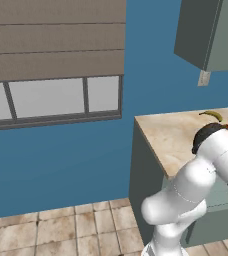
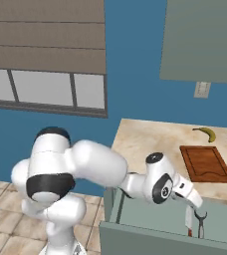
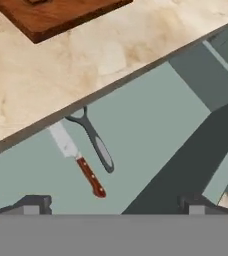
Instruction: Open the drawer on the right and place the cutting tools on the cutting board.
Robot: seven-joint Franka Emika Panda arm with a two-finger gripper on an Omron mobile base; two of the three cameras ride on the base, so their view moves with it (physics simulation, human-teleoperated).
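Marbled countertop (image 2: 150, 139); reddish-brown grooved cutting board (image 2: 206, 163)

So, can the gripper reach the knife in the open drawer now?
Probably yes: the open gripper hangs above the open drawer, and nothing covers the knife; only the peeler lies beside it.

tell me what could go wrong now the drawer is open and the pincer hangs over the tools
1. The knife and the peeler lie close together in the drawer, blade ends partly under the countertop edge; the open pincer might nudge one while closing on the other.
2. Both lie flat on the drawer floor, so a grasp may slip.
3. Lifting toward the cutting board, a tool could catch the counter lip.
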